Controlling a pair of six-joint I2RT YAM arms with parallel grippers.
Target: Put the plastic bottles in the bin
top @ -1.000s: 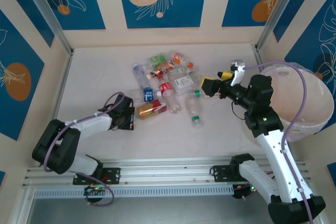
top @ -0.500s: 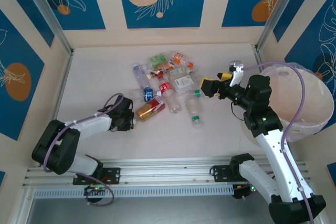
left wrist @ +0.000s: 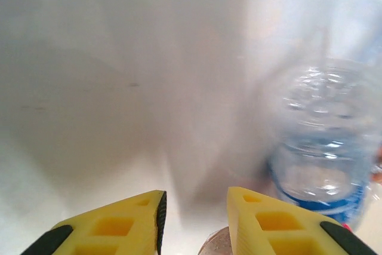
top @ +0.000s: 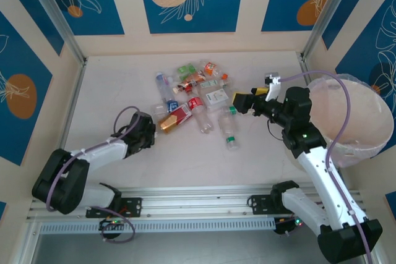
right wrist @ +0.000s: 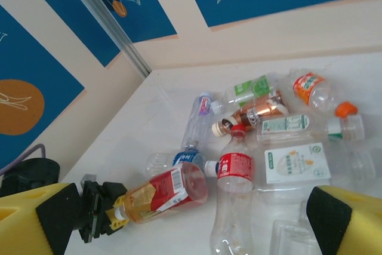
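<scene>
Several plastic bottles (top: 199, 88) lie in a loose pile at mid-table. My left gripper (top: 152, 130) is shut on the neck of a red-and-gold-labelled bottle (top: 176, 118) lying at the pile's near-left edge. In the right wrist view its yellow fingers (right wrist: 114, 215) clamp that bottle (right wrist: 164, 190) at the cap. In the left wrist view the gripper (left wrist: 194, 202) has a brownish cap (left wrist: 216, 244) between its fingertips, with a blue-labelled bottle (left wrist: 325, 159) just beyond. My right gripper (top: 250, 99) hovers wide open right of the pile, holding nothing. The bin (top: 362, 122) stands at the far right.
A clear bottle with a red label (right wrist: 234, 172) and a crushed white-labelled one (right wrist: 289, 162) lie to the left of my right gripper (right wrist: 191, 222). A green-capped bottle lies nearer the front. Walls close the table at the back and on both sides.
My left gripper has risen slightly and turned, tilting the red-and-gold bottle's base toward the pile. The right arm has shifted slightly left toward the bottles.
</scene>
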